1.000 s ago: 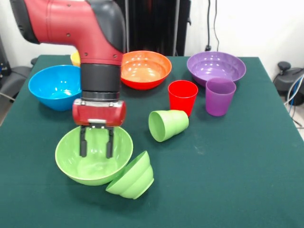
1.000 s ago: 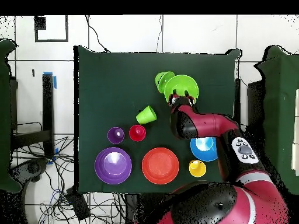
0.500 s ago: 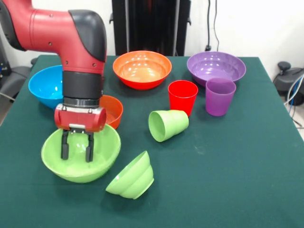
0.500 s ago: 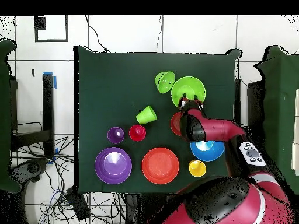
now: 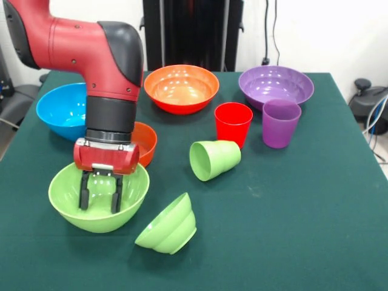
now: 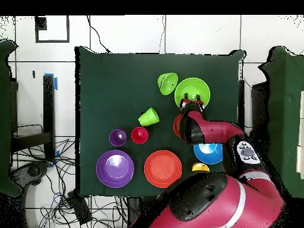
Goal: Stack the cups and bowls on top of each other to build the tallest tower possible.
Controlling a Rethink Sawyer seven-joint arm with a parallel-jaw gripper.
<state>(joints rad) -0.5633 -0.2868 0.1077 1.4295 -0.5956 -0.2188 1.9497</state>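
My gripper (image 5: 99, 200) hangs inside the large light-green bowl (image 5: 66, 203), fingers apart, with nothing between them; in the overhead view the gripper (image 6: 191, 102) is at that bowl's (image 6: 196, 87) near rim. The small ribbed green bowl (image 5: 168, 225) lies tipped beside it. The green cup (image 5: 214, 159) lies on its side. The red cup (image 5: 233, 123) and purple cup (image 5: 280, 123) stand upright. The small orange-red bowl (image 5: 144, 140) sits behind my arm. The yellow cup (image 6: 200, 167) shows only in the overhead view. Nothing is stacked.
The blue bowl (image 5: 57, 109), the large orange bowl (image 5: 182, 88) and the large purple bowl (image 5: 276, 85) line the far side of the green table (image 5: 291, 230). My arm (image 5: 109, 79) hides part of the blue bowl.
My gripper moved toward the picture's left in the front view, and the large green bowl slid along with it. The small orange-red bowl came into sight behind the arm.
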